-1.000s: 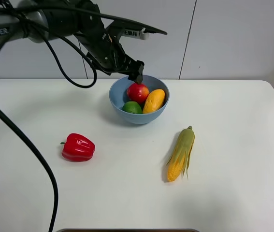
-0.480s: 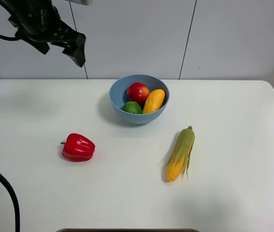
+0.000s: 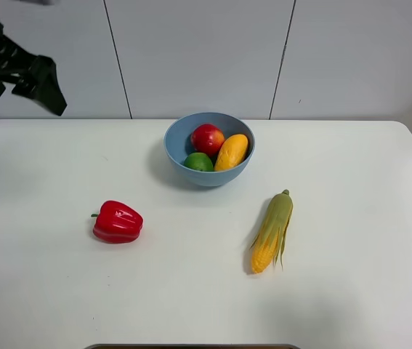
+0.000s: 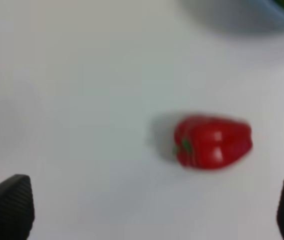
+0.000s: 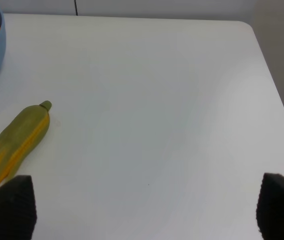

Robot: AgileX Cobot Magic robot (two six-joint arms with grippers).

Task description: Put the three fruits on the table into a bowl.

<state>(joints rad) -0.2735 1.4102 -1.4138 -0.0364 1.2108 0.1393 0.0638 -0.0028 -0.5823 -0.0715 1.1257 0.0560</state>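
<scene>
Spreading across nearly the whole exterior high frame, the white desk [image 3: 351, 218] is carrying everything in view. Sitting at upper centre of that frame, the light-blue bowl [image 3: 176, 138] is holding all three fruits: the red apple-like fruit [image 3: 207, 138] is lying toward the back, the yellow-orange mango [image 3: 232, 151] is leaning at its right side and touching it, and the small green lime [image 3: 198, 162] is resting at the front left, just below the apple. Lying right of centre, well apart from the bowl, the corn cob [image 3: 272, 233] in its green husk is pointing its stem end toward the upper right. Resting left of centre, the red bell pepper [image 3: 118, 222] is turning its green stem toward the left edge.

Hanging at the upper left edge of the exterior high frame, the left pincer [image 3: 42, 91] is showing as a dark shape above the desk's far corner, gripping nothing; its wrist picture, blurred, is showing the two fingertips [image 4: 6, 207] in the lower corners, spread wide, with the pepper lying on the desk between them. Appearing only in its own wrist picture, the right pincer [image 5: 144, 210] is likewise standing wide, its fingertips [image 5: 6, 207] in the lower corners and nothing between them, with the corn cob at lower left and the bowl's rim at upper left
</scene>
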